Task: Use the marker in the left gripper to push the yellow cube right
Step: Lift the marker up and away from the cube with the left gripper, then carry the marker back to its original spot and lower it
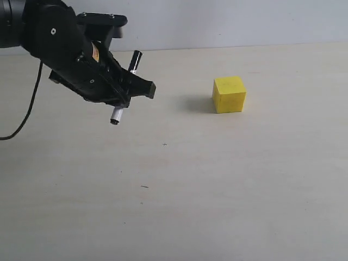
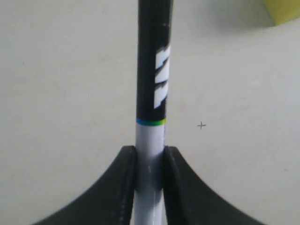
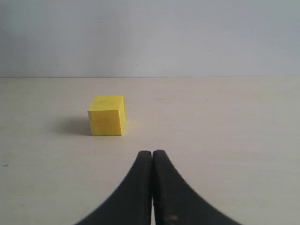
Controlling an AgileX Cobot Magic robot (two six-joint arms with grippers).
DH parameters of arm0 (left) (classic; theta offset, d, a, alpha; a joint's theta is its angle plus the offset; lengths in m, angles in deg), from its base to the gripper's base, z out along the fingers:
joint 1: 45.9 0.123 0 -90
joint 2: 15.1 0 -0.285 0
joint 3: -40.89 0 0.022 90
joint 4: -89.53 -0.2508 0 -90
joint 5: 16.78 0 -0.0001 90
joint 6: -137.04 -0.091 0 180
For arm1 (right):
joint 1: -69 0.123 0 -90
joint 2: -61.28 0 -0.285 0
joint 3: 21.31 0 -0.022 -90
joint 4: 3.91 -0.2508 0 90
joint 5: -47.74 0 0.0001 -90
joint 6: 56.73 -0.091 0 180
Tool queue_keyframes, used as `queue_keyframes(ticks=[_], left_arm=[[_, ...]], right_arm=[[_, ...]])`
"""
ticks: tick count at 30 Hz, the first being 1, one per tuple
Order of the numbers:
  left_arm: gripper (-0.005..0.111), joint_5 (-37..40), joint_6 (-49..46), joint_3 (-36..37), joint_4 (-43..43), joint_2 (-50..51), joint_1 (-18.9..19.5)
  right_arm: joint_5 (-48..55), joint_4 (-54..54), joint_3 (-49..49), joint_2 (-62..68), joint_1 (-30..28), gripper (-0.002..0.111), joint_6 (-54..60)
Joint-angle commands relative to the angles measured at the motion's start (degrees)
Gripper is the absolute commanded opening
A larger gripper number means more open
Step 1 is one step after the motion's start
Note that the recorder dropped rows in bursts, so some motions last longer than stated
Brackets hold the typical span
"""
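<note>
**Marker gripped, cube waiting off to the right**

In the exterior view the left hand [image 1: 128, 93] hangs in the upper left of the frame, clenched around the marker [image 1: 117, 114]. The marker sits tilted in that grip. Its black cap pokes out above the fingers toward the back wall, and its white end sticks out below, pointing down at the bench [image 1: 217, 190]. That lower end hangs clear of the surface.

The yellow cube [image 1: 229, 94] stands flat on the bench, right of centre in the upper half of the frame. It is well apart from the hand, with bare bench between them and a soft shadow on its left side.

From the left wrist camera, the left hand [image 2: 150, 154] pinches the white barrel of the marker [image 2: 152, 84], and the black half with its white lettering runs out beyond the fingertips. Only a corner of the cube [image 2: 286, 11] shows at the edge of that picture.

The right wrist camera shows the right hand [image 3: 152, 154] with its fingers pressed together on nothing. The cube [image 3: 107, 116] sits on the bench out ahead of it, clear of the fingertips.
</note>
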Motion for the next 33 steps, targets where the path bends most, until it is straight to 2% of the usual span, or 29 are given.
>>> queue_keyframes(ticks=[1,4,10,23,33], left_arm=[[0.000,6.7,5.5,0.5,4.8,-0.5,0.1],[0.000,8.7,5.5,0.5,7.7,-0.5,-0.3],[0.000,4.7,6.2,0.5,9.0,-0.4,-3.1],[0.000,3.2,7.8,0.0,12.8,9.6,-3.2],[0.000,5.3,5.7,-8.2,20.2,15.4,-3.3]], right_arm=[[-0.4,-0.2,0.3,-0.3,-0.3,0.000,0.4],[-0.4,-0.2,0.3,-0.3,-0.3,0.000,0.4],[-0.4,-0.2,0.3,-0.3,-0.3,0.000,0.4],[-0.4,-0.2,0.3,-0.3,-0.3,0.000,0.4],[-0.4,-0.3,0.3,-0.3,-0.3,0.000,0.4]])
